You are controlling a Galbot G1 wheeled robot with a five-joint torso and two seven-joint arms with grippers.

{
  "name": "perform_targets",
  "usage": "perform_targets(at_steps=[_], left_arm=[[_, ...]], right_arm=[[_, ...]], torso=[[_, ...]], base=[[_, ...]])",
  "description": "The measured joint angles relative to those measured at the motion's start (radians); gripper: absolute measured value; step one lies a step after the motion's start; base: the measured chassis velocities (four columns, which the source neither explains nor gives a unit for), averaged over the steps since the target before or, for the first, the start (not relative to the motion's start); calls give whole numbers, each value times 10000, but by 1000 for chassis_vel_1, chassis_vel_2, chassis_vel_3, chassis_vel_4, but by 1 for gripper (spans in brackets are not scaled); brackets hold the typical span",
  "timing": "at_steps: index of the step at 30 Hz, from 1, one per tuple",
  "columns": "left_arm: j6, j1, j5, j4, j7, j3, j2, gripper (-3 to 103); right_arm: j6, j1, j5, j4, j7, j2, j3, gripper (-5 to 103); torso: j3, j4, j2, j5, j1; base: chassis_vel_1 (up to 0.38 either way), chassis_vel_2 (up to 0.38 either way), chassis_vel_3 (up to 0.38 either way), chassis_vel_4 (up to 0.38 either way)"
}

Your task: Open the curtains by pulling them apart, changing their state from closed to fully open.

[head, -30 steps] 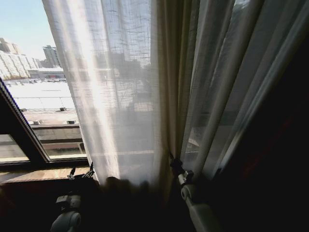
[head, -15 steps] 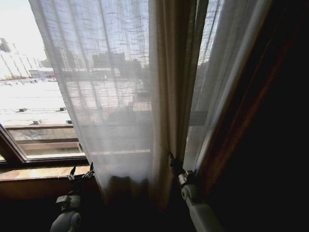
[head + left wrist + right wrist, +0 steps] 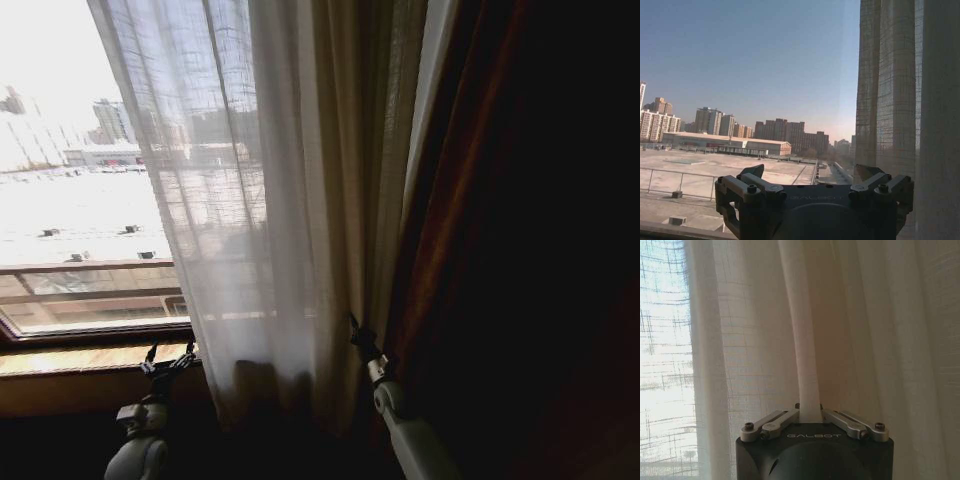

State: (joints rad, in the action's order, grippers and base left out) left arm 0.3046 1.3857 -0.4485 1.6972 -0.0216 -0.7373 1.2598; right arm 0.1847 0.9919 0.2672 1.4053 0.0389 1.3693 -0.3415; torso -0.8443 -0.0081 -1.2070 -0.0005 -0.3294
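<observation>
sunlit rooftops show past soft, light curtains (image 3: 270, 230), best pinched at a pleat, as right gripper (image 3: 809, 416) does; left gripper (image 3: 812, 182) spread empty.

A large window (image 3: 70, 200) let in bright daylight, washing out the sky in the head view. Through the glass lay a flat rooftop (image 3: 730, 170) with a metal railing (image 3: 675, 175), and beyond it a row of tall city buildings (image 3: 785, 135) under a clear blue sky (image 3: 750, 55). A wooden windowsill (image 3: 80, 358) ran below the pane. A dark opaque drape (image 3: 520, 240) hung at the right, in deep shadow.
</observation>
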Motion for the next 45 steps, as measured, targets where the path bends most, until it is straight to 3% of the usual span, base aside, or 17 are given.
perform_targets(at_steps=[5,9,10,14,18,24,26,31,34,38,42,43,45], left_arm=[[0,0,0,-1,8,-8,-4,100],[0,0,0,0,8,-6,-3,100],[0,0,0,0,8,-6,-3,100],[0,0,0,0,6,-2,-1,100],[0,0,0,0,5,-3,-1,100],[0,0,0,-1,4,-3,-1,100],[0,0,0,0,2,-3,-1,100],[0,0,0,0,2,-3,-1,100],[0,0,0,0,2,-3,-1,100],[0,0,0,0,3,-2,-1,100],[0,0,0,-1,2,-3,-1,100],[0,0,0,0,2,-3,-1,100],[0,0,0,-1,2,-2,-1,100]], right_arm=[[-437,-432,-124,-587,-1165,-108,-258,0],[-850,-742,-142,-991,-2876,-444,-675,0],[-850,-742,-142,-991,-2876,-444,-675,0],[-1013,-899,-497,-1198,-4107,-695,-940,0],[-1156,-854,-538,-998,-4395,-731,-934,0],[-1288,-489,-226,-261,-3992,-692,-634,0],[-1346,-182,232,326,-3314,-680,-436,-2],[-1327,386,406,1172,-2524,-721,-251,20],[-1325,674,487,1516,-2081,-795,-297,25],[-1079,1331,578,2139,-1246,-879,-426,47],[-917,1552,165,2248,-821,-867,-535,52],[-794,1631,89,2286,-768,-854,-538,65],[-724,1717,51,2362,-733,-839,-536,70]], torso=[[1,5,0,3,1],[1,2,-1,6,0],[1,2,-1,6,0],[0,-1,0,6,0],[-1,-1,0,4,-1],[-1,-1,0,5,0],[-1,-1,0,6,0],[-1,1,0,2,0],[0,1,0,1,0],[0,-2,0,3,0],[0,-1,0,2,0],[0,0,0,2,0],[0,-1,0,3,0]], base=[[53,57,-18,-32],[16,2,-5,-9],[0,0,0,0],[0,0,0,0],[0,0,0,0],[0,0,0,0],[0,0,0,0],[0,0,0,0],[0,0,0,0],[0,0,0,0],[0,0,0,0],[0,0,0,0],[0,0,0,0]])
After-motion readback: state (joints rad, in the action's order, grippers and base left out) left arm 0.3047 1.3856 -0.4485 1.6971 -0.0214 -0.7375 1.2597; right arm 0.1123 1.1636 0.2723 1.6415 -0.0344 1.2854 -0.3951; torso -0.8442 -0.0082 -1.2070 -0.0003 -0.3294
